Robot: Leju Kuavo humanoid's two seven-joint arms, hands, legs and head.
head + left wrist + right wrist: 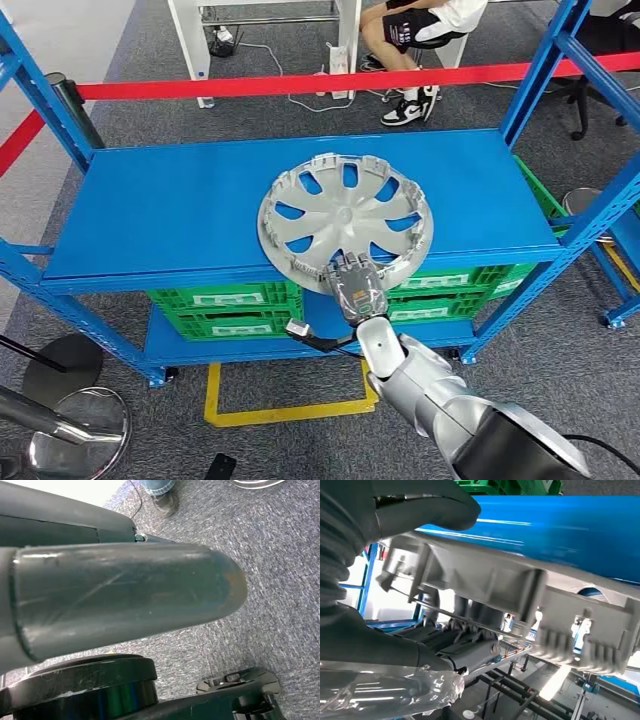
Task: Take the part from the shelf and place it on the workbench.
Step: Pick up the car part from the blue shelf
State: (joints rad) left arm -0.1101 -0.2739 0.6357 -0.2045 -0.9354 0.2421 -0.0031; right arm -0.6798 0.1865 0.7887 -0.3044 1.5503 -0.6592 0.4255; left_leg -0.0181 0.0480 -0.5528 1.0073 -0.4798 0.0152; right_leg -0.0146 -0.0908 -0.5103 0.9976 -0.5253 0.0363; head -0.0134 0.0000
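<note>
Reaching up from the lower right of the head view, right robot hand (353,285) gripping the near rim of the silver wheel cover (346,222), thumb (429,502) on one side of the rim and darker fingers (380,647) on the other in the right wrist view. Lying flat at the frame's centre on the blue shelf (173,210), near edge overhanging the front lip, green crates (226,308) beneath. Further back, along the upper edge, a red barrier tape (302,83) and a seated person's legs (404,60); left robot hand's state: cannot tell.

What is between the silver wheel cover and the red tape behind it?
In the head view, just bare blue shelf top between the wheel cover and the red tape.
</note>
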